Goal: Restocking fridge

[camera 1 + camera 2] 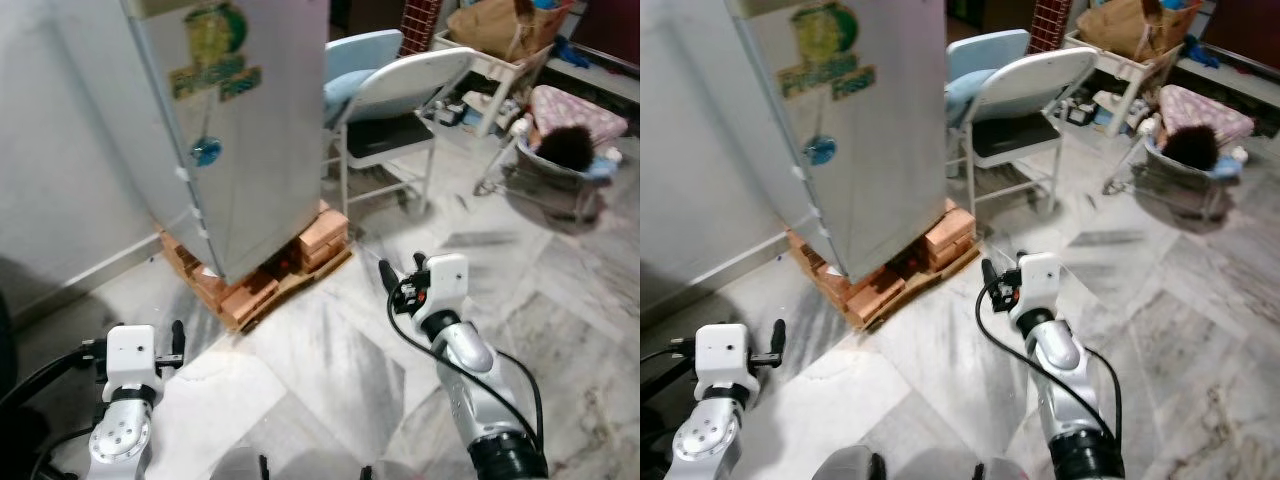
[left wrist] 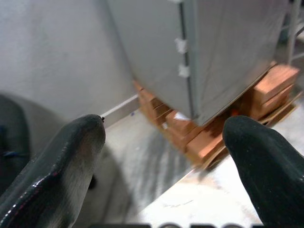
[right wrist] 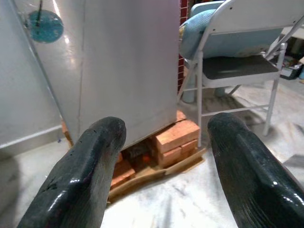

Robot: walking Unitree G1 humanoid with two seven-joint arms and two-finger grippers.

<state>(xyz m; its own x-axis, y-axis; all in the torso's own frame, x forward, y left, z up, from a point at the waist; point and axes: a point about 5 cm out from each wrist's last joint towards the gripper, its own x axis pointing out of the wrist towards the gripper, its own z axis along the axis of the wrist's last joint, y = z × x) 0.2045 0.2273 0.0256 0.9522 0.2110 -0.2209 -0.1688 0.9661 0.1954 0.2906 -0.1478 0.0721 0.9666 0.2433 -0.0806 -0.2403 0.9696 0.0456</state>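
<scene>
Still approach step: fridge ahead-left, door closed, raised on bricks. Left gripper and right gripper jaws wide apart, empty. Next: step closer, reach door edge.

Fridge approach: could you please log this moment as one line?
fridge shut, on bricks | left pincer open, empty | right pincer open, empty

Both arms forward and low, left gripper and right gripper each spread wide, nothing held
</scene>
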